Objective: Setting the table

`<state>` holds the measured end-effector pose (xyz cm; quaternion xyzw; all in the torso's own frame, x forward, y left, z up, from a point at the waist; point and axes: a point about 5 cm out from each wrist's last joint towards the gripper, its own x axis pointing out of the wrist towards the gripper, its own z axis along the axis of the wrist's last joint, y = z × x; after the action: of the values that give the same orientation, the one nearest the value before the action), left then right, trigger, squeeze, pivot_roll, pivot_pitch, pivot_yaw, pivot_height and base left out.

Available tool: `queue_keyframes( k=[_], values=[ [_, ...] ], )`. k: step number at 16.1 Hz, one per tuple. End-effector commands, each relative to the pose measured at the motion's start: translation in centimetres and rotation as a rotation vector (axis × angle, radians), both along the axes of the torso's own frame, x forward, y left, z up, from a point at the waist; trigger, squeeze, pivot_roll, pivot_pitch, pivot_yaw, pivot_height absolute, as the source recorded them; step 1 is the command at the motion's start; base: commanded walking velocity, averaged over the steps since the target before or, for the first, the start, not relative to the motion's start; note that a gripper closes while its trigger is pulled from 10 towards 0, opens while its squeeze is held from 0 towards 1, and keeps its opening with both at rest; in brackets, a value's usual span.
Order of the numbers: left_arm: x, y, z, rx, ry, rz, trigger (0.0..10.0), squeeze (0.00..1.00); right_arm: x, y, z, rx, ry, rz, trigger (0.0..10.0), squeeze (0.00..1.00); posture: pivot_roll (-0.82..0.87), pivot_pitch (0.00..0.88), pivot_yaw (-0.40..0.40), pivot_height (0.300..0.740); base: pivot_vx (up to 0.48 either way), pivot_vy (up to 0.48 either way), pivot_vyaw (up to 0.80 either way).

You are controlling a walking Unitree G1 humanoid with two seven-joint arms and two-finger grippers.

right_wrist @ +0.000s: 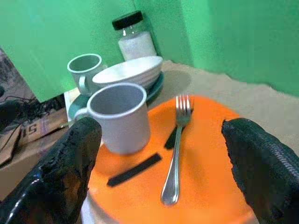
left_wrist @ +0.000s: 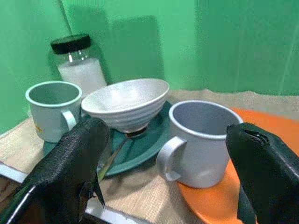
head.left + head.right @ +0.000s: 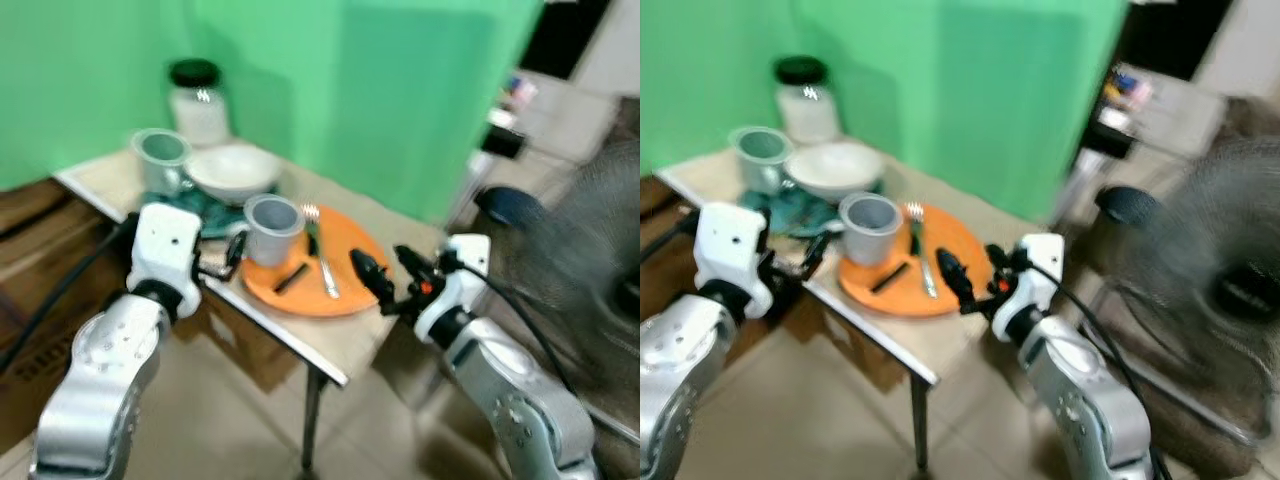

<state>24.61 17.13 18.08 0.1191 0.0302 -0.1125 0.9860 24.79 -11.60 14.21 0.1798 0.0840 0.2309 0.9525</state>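
An orange plate (image 3: 345, 240) lies on the near end of a small table (image 3: 340, 345). It carries a grey mug (image 3: 272, 228), a fork (image 3: 322, 255) and a short black strip (image 3: 291, 278). Behind it a white bowl (image 3: 233, 172) rests on a dark green plate (image 3: 205, 215), beside a second mug (image 3: 160, 158) and a black-lidded jar (image 3: 199, 100). My left gripper (image 3: 225, 258) is open at the table's left edge, facing the grey mug (image 2: 201, 140). At the plate's right rim my right gripper (image 3: 392, 272) is open, its fingers (image 1: 70, 177) both to the right of the fork (image 1: 176, 149).
Cardboard boxes (image 3: 40, 250) stand on the floor to the left, under and beside the table. A green backdrop (image 3: 380, 90) rises behind it. On the right are a blurred fan (image 3: 600, 220) and a dark round object (image 3: 510, 205). Tiled floor (image 3: 250, 430) lies in front.
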Motion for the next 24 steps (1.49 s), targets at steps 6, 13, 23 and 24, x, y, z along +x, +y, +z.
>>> queue_keyframes(
  k=[6, 13, 23, 24],
  values=[
    [-0.1, -0.4, 0.2, 0.045, -0.008, -0.096, 10.0, 0.0, 1.0, -1.2, 0.4, -0.013, -0.025, -0.069, 10.0, 0.0, 0.18, 0.0, -0.036, 0.74, 0.046, 0.0, 0.0],
    [-1.6, 1.4, -0.6, 0.116, 0.135, -0.337, 10.0, 0.0, 5.8, 3.8, 2.5, -0.324, -0.295, 0.398, 10.0, 1.0, 0.18, 0.0, -0.035, 0.74, 0.0, 0.0, 0.0],
    [-3.3, 3.3, 0.0, 0.174, 0.204, -0.443, 10.0, 0.0, 10.0, 9.7, 1.0, -0.594, -0.33, 0.628, 6.5, 0.0, 0.19, 0.0, -0.046, 0.74, 0.0, 0.0, 0.0],
    [-3.3, 3.2, -0.1, 0.172, 0.207, -0.45, 10.0, 0.0, 10.3, 9.7, 0.9, -0.614, -0.316, 0.606, 4.7, 0.0, 0.19, 0.0, -0.046, 0.74, 0.0, 0.0, 0.0]
  ],
)
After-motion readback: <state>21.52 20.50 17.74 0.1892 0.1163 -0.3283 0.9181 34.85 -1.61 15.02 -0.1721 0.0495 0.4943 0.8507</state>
